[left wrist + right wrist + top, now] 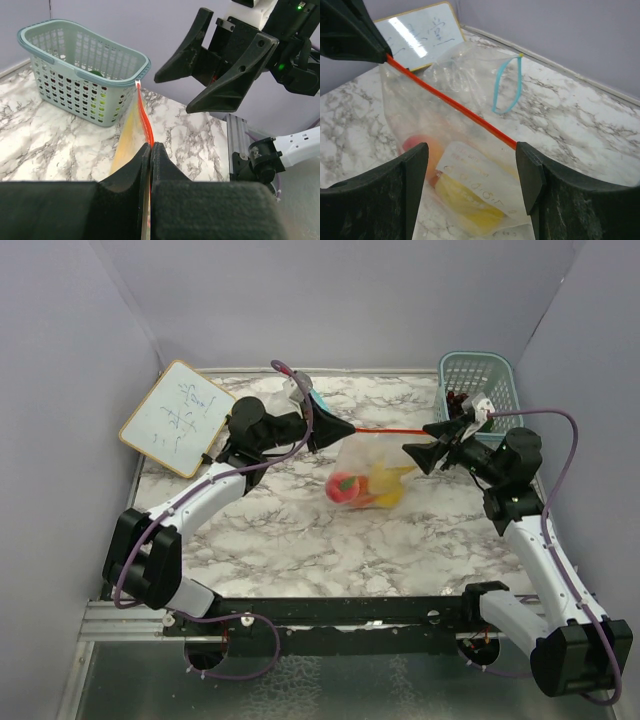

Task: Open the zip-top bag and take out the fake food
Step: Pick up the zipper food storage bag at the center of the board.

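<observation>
The clear zip-top bag (362,465) hangs over the middle of the marble table, held up by its red zip strip (390,429). Inside it lie a red-orange fruit (344,487) and yellow fruit (386,485). My left gripper (340,429) is shut on the strip's left end; the left wrist view shows the strip (144,120) pinched between the jaws. My right gripper (428,443) is open at the bag's right end. In the right wrist view, the bag (470,165) and strip (451,103) sit between its spread fingers (531,175), with the yellow fruit (470,202) below.
A teal mesh basket (480,380) stands at the back right, with a green ball (96,74) showing inside it in the left wrist view. A whiteboard (178,418) leans at the back left. A blue loop (507,85) lies on the table behind the bag.
</observation>
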Motion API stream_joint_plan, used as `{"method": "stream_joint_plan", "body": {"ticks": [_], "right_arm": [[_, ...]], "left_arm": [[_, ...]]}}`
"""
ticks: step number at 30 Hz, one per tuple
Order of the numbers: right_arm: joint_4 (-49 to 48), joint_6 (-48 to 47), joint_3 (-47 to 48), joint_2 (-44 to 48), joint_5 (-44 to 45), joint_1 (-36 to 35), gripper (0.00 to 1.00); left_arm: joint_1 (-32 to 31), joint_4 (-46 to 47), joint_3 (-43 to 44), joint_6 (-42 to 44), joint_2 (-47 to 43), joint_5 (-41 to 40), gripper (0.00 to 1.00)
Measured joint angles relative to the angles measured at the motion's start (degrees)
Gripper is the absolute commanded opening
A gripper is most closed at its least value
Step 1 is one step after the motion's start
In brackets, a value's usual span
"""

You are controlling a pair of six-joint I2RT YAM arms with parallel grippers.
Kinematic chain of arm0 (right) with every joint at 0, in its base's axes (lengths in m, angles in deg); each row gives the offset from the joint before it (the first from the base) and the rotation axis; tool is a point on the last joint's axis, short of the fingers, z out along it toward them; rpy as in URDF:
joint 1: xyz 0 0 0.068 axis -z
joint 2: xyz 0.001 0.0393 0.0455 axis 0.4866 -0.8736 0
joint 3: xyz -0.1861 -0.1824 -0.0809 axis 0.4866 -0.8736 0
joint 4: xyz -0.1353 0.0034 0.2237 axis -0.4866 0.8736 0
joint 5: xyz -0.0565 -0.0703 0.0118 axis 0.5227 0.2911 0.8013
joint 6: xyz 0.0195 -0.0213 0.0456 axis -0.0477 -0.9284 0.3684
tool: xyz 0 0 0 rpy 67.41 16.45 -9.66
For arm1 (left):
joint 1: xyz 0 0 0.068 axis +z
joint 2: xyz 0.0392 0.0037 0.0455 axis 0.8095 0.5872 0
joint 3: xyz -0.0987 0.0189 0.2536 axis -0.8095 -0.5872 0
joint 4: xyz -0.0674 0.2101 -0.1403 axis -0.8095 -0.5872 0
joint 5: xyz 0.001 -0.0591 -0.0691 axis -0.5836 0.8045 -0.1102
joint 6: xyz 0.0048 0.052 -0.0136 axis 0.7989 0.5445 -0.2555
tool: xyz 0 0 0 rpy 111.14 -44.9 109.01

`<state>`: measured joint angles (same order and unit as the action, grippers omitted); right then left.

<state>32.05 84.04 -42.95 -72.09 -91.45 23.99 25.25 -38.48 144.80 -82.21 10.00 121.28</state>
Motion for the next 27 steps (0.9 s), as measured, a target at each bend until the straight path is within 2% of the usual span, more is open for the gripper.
{"method": "stream_joint_plan", "body": {"ticks": [3,7,21,27], "right_arm": [[-1.0,-0.2,0.0,-0.7,-5.4,0.0,0.68],[-2.0,0.0,0.0,-3.6,-11.0,0.0,0.77],[-2.7,-1.1,0.4,-5.1,-13.4,0.0,0.79],[-3.1,-2.1,1.6,-7.1,-14.5,0.0,0.76]], "left_arm": [[1.2,-0.2,0.0,0.0,-0.8,1.2,0.0],[1.5,0.3,-0.5,-0.2,-1.6,2.8,0.0],[1.8,5.5,-3.1,-1.4,-2.4,15.5,0.0],[1.8,6.3,-3.3,-1.1,-3.3,18.0,0.0]]}}
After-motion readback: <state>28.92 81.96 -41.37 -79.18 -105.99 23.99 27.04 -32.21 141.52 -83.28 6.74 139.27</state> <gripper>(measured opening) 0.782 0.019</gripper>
